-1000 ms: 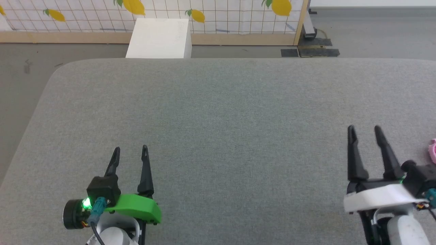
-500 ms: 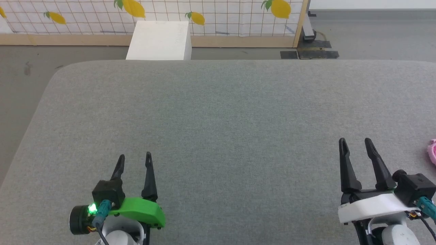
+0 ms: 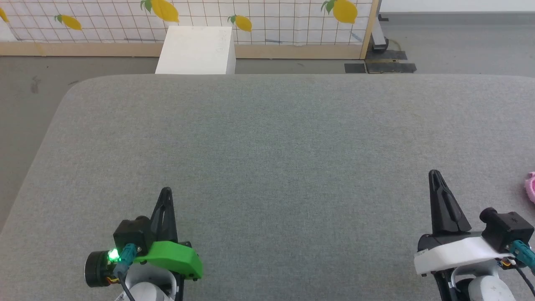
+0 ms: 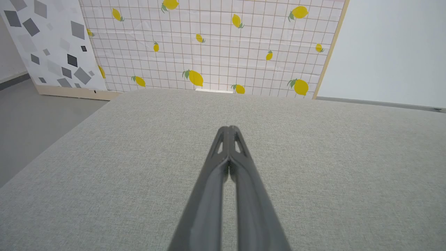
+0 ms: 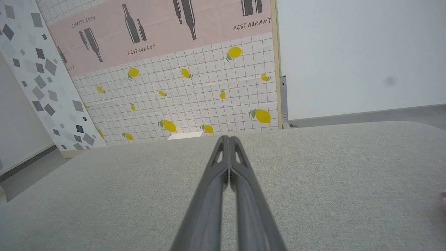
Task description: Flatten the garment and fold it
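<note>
A sliver of the pink garment [image 3: 531,186] peeks in at the right edge of the head view, lying on the grey padded table [image 3: 267,138]; most of it is cut off by the frame. A pink speck of the garment [image 5: 444,196] also touches the right edge of the right wrist view. My right gripper [image 3: 434,173] is shut with nothing in it, well left of the garment. My left gripper [image 3: 166,190] sits at the lower left, shut and empty. Both wrist views confirm it: left gripper [image 4: 229,128] and right gripper [image 5: 227,138] have tips pressed together above bare fabric.
A white box [image 3: 195,45] stands on the floor beyond the table's far edge. A lemon-patterned screen [image 3: 250,19] closes off the back. The table's rounded left corner [image 3: 71,90] drops to grey floor.
Both grippers have shut from open. Over the second, both arms barely moved.
</note>
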Motion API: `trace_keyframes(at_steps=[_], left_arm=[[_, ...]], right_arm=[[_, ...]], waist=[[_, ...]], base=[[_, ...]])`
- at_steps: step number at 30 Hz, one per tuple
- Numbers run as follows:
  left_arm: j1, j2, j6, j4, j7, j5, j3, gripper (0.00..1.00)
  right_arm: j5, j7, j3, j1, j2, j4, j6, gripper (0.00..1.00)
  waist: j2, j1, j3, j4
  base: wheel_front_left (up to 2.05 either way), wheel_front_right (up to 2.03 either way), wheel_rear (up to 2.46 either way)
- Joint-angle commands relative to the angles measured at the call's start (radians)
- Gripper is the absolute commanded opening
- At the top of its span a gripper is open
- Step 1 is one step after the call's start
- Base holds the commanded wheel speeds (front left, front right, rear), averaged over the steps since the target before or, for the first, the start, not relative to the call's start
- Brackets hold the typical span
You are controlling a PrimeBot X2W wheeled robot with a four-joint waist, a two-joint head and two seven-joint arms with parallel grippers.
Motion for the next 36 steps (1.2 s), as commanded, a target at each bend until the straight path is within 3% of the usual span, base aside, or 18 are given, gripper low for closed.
trace_keyframes(at_steps=[1, 36], left_arm=[[0.007, -0.001, -0.006, -0.008, 0.004, 0.006, 0.006, 0.00], [0.029, -0.007, -0.028, -0.068, 0.075, 0.057, 0.036, 0.00]], right_arm=[[-0.012, 0.004, 0.002, 0.003, 0.000, -0.006, 0.000, 0.00], [-0.077, 0.074, 0.012, 0.013, 0.001, -0.038, -0.001, 0.00]], waist=[[0.0000, 0.0000, -0.001, 0.000], [0.0000, 0.0000, -0.013, 0.009]], base=[[0.00, 0.00, 0.00], [0.00, 0.00, 0.00]])
